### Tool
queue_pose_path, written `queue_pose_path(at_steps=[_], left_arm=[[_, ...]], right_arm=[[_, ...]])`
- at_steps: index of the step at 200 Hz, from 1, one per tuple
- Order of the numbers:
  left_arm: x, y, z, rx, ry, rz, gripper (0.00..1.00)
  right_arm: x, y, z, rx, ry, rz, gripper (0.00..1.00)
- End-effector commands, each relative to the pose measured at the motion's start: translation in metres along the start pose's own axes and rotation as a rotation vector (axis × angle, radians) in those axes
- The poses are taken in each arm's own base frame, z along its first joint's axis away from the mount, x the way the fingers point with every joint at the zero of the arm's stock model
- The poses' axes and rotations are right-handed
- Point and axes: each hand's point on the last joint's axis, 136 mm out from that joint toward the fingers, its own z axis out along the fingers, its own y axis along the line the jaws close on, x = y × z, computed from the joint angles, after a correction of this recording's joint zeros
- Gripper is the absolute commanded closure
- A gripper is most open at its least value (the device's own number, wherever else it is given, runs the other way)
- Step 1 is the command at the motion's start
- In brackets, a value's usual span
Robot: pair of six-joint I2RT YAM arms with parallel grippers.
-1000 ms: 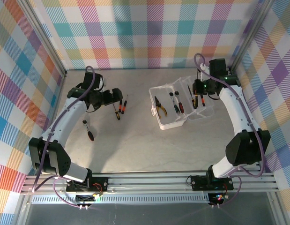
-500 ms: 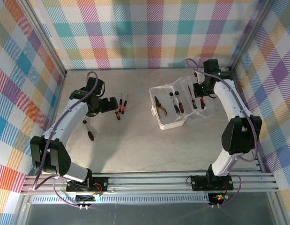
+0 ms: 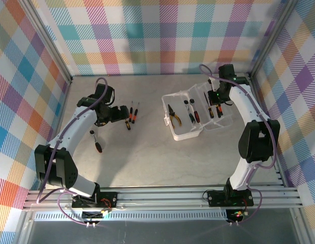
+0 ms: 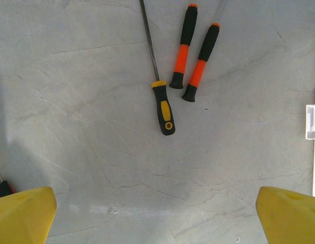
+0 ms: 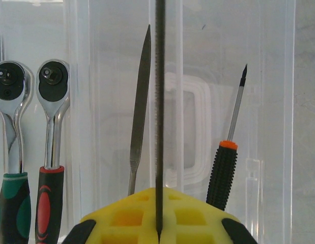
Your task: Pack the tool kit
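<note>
Right tool (image 5: 158,233) around file (image 5: 159,101) over case (image 5: 271,76)

Matt pale grey tabletop (image 4: 96,152), stone-like, veined with hairline scratches. Smooth translucent white plastic for the case (image 5: 198,76), faintly glossy.

Mirror-bright polished metal on the heads of the green-handled ratchet (image 5: 9,86) and the red-handled ratchet (image 5: 53,81), with softer rubbery-looking grips below.

Dark metal for the thin file (image 5: 159,101), finely toothed and rough along its edge. Duller grey metal for the tapered file (image 5: 142,91).

Black ribbed grip and orange collar on the small screwdriver (image 5: 224,173), with a plain metal shaft.

Matt yellow moulded plastic on the right end effector (image 5: 158,231), gridded with square recesses. Same matt yellow on the left end effector (image 4: 157,218).

Satin orange-and-black plastic handles on the two screwdrivers (image 4: 183,46).
</note>
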Motion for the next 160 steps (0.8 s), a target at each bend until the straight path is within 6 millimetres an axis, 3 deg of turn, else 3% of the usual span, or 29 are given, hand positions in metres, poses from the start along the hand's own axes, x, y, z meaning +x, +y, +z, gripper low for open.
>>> queue_pose_path(at_steps=[1, 60, 104, 160], left_arm=[[0.001, -0.002, 0.003, 0.008, 0.016, -0.002, 0.00], [0.000, -0.003, 0.003, 0.011, 0.017, -0.002, 0.00], [0.000, -0.004, 0.003, 0.018, 0.018, 0.000, 0.00], [-0.001, -0.007, 0.003, 0.030, 0.022, 0.001, 0.00]], right_arm=[[-0.011, 0.007, 0.009, -0.021, -0.021, -0.035, 0.98], [-0.013, 0.010, 0.016, -0.037, -0.018, -0.044, 0.95], [-0.010, 0.013, 0.018, -0.042, -0.005, -0.048, 0.79], [-0.016, 0.017, -0.008, -0.043, -0.051, -0.049, 0.70]])
